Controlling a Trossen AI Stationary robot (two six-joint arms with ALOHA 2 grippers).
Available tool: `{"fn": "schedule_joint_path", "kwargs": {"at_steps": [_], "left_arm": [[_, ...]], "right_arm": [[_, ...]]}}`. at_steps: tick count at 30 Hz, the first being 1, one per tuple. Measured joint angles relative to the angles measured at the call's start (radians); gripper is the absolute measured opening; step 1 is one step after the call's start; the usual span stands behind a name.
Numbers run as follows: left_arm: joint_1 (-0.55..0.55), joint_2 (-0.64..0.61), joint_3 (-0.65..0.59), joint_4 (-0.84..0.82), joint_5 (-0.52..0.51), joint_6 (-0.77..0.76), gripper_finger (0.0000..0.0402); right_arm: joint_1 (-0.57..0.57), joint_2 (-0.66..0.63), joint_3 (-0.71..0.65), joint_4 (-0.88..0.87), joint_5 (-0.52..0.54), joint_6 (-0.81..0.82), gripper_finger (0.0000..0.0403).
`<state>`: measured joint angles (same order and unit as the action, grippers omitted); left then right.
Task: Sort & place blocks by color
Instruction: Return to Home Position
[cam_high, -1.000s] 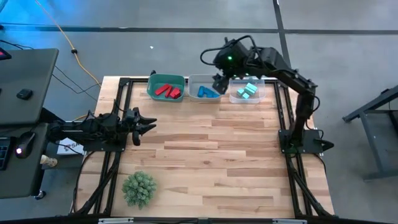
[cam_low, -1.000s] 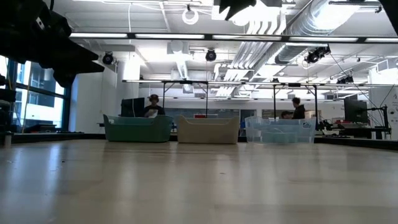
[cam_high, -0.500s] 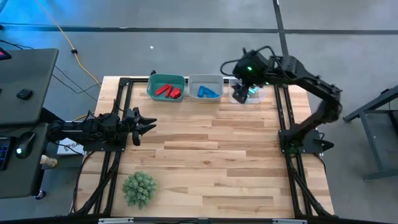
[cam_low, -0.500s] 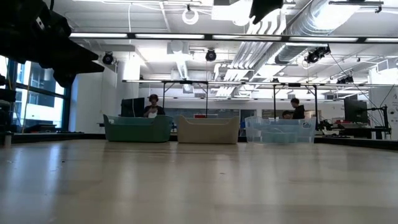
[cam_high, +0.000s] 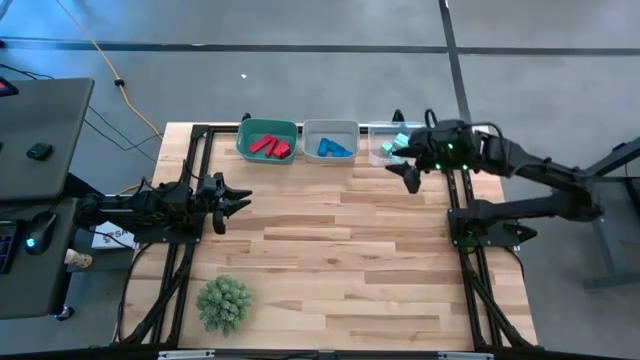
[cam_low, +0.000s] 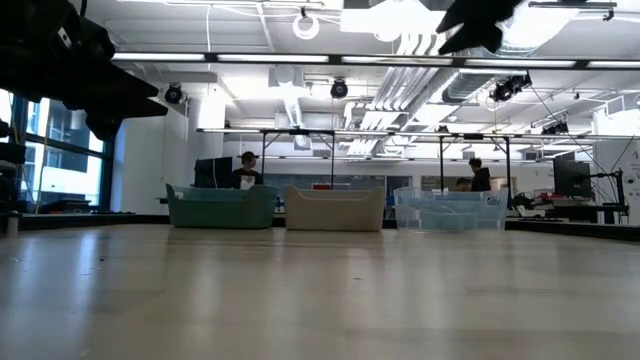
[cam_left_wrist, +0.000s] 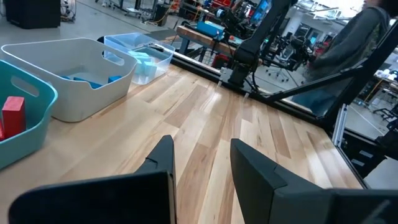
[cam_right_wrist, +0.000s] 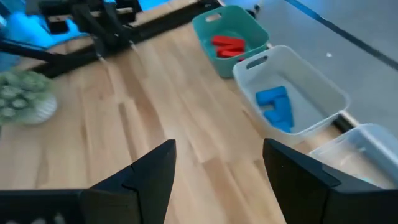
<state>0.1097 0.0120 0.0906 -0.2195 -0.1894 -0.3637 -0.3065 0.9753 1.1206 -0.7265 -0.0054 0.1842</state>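
Three bins stand in a row at the table's far edge. The green bin (cam_high: 268, 128) holds red blocks (cam_high: 268, 146), the grey bin (cam_high: 330, 127) holds blue blocks (cam_high: 333, 149), and the clear bin (cam_high: 384, 131) holds teal blocks (cam_high: 393, 147). My right gripper (cam_high: 408, 178) hangs open above the table, just nearer than the clear bin, with nothing between its fingers (cam_right_wrist: 149, 171). My left gripper (cam_high: 240, 204) waits at the table's left side, held level and open, also with nothing in it (cam_left_wrist: 199, 162).
A green spiky plant ball (cam_high: 223, 303) sits near the table's front left corner. Black frame rails (cam_high: 460, 200) run along the table's left and right sides. The wooden top between the bins and the plant is bare. People stand in the room beyond the bins (cam_low: 480, 172).
My right gripper has swung from above the grey and clear bins toward the table's right edge, sinking and coming a little nearer, as its arm folds back. It has stayed open. The blocks and bins have not moved.
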Motion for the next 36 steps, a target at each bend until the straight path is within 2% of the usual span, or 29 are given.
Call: {"fn": "schedule_joint_path", "kwargs": {"at_steps": [5, 15, 21, 28, 36], "left_arm": [[0.000, 0.000, 0.000, 0.000, 0.000, 0.000, 0.0076], [0.000, 0.000, 0.000, 0.000, 0.000, 0.000, 0.0076], [0.000, 0.000, 0.000, 0.000, 0.000, 0.000, 0.0076], [0.000, 0.000, 0.000, 0.000, 0.000, 0.000, 0.0076], [0.000, 0.000, 0.000, 0.000, 0.000, 0.000, 0.0076]], "right_arm": [[0.003, -0.150, -0.217, 0.150, -0.048, 0.063, 0.0231], [0.098, -0.425, -0.599, 0.390, -0.048, 0.156, 0.0231], [0.152, -0.549, -0.748, 0.467, -0.048, 0.159, 0.0231], [0.188, -0.679, -0.859, 0.472, -0.005, 0.148, 0.0231], [0.229, -0.815, -1.010, 0.557, -0.031, 0.151, 0.0231]]}}
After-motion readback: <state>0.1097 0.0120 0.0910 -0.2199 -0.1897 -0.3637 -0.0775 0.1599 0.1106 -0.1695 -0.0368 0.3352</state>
